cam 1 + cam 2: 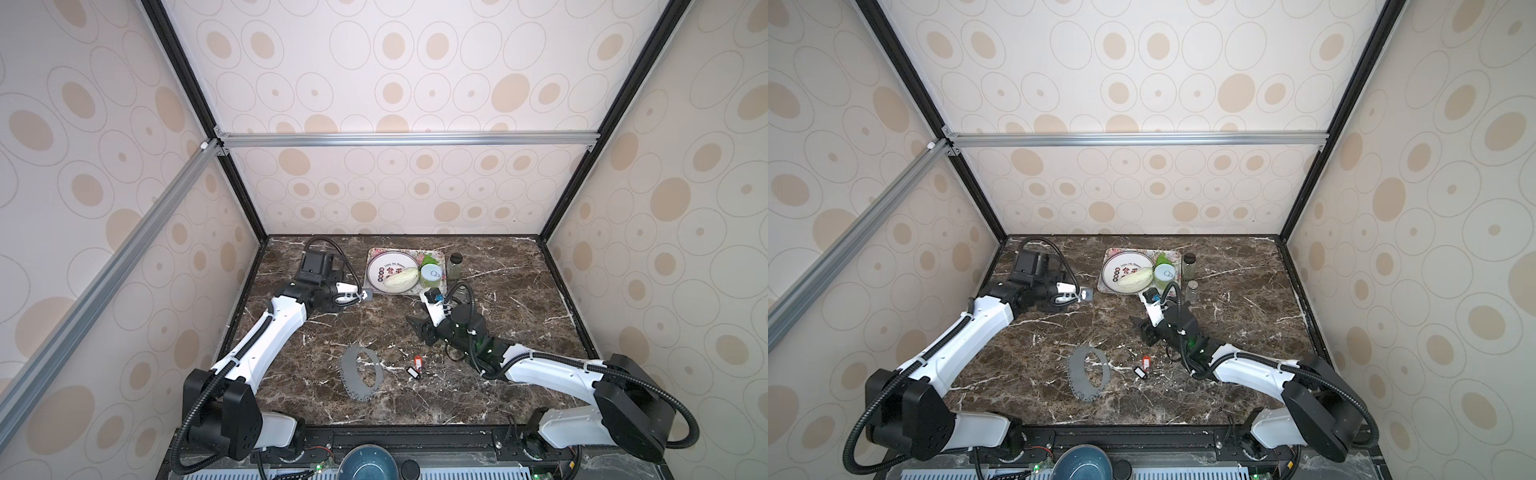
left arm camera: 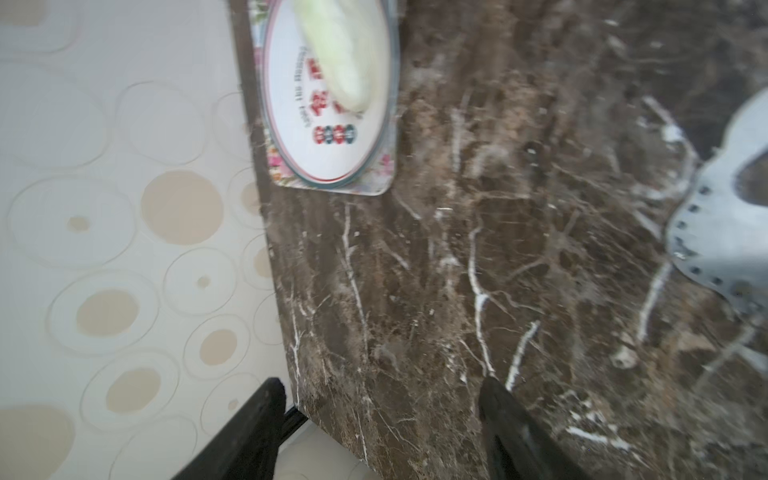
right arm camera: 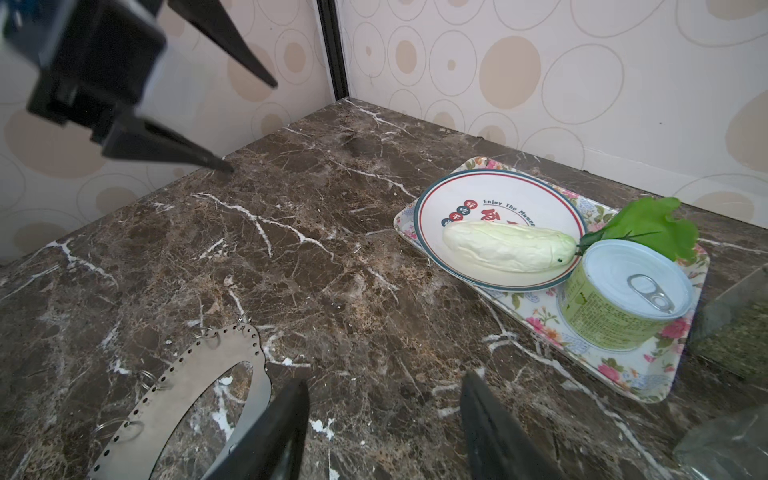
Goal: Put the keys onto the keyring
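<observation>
**Nothing gripped, nothing threaded**

In both top views I count one keyring (image 1: pixel 347 368). It is a thin, flat grey oval plate with a big oval hole and small holes dotted round its rim. It lies flat on the table (image 1: pixel 519 299), well apart from the flowered tray (image 1: pixel 376 252), on the tray's near side and off toward the left arm. Its long axis runs from the tray's side of the table to the near edge. I count two keys, both on the tray's near side and well apart from it. The red-tagged key (image 1: pixel 417 362) lies lengthwise toward the tray. The black-tagged key (image 1: pixel 412 372), with its white label, lies slantwise just beyond it, farther from the tray. I cannot tell whether the two touch.

In the left wrist view, which is blurred, my left hand (image 2: pixel 382 380) is spread, with only bare table between its fingers. Part of the keyring (image 2: pixel 706 232) shows with its rim holes, and so does a corner of the tray (image 2: pixel 374 183).

In the right wrist view, my right hand (image 3: pixel 385 376) is spread too, with nothing between its fingers. One narrow end of the keyring (image 3: pixel 232 349) shows, with a few small wire loops hanging from the rim holes. The tray (image 3: pixel 536 316) carries one plate (image 3: pixel 436 208) with one pale vegetable (image 3: pixel 507 249), one green can (image 3: pixel 623 307) and one leaf (image 3: pixel 652 224).
</observation>
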